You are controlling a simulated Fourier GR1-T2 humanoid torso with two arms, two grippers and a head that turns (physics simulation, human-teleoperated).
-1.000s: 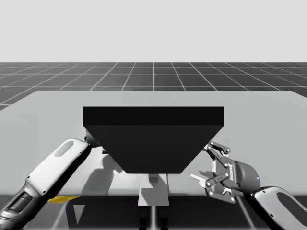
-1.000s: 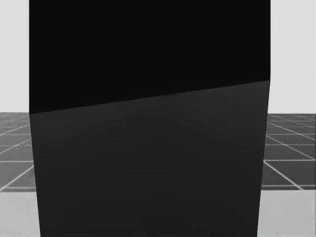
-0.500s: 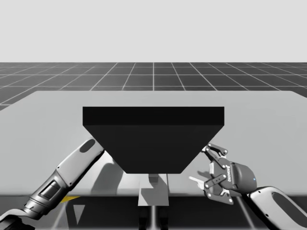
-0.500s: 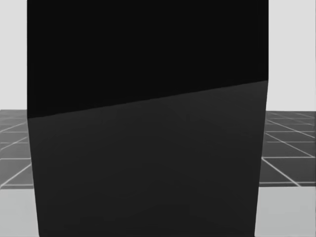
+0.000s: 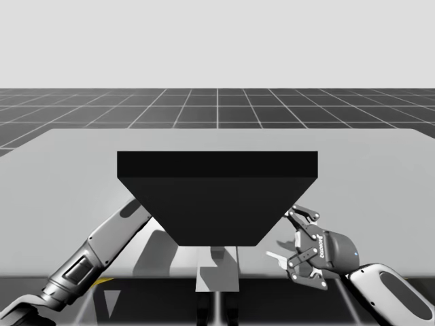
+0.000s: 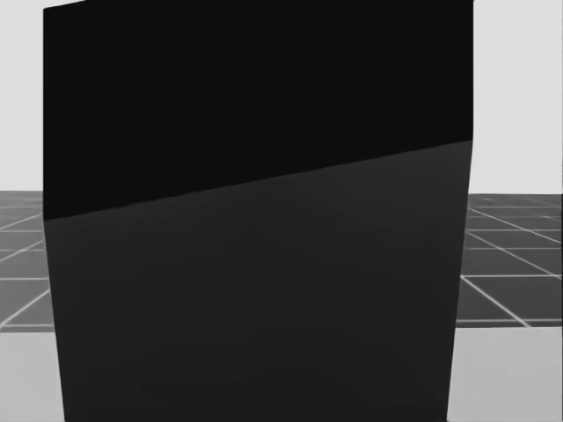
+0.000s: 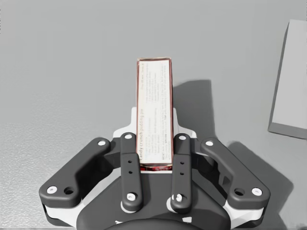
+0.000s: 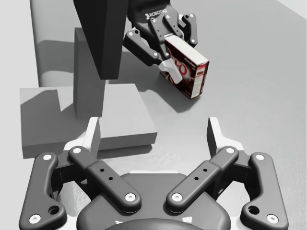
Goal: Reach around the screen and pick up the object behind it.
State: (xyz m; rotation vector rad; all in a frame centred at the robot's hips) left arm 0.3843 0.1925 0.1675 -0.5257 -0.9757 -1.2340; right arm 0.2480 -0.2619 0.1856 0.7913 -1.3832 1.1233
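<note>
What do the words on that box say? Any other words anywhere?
Box, narrow side: rows of fine print, too small to read.
Box front, right wrist view: big letters, too blurred to read.
Left gripper body: small lettering, unreadable.
Right gripper body: small lettering, unreadable.

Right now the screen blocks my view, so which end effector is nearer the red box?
Left. My left end effector is shut on the red box; my right end effector stands open, apart, facing it.
</note>
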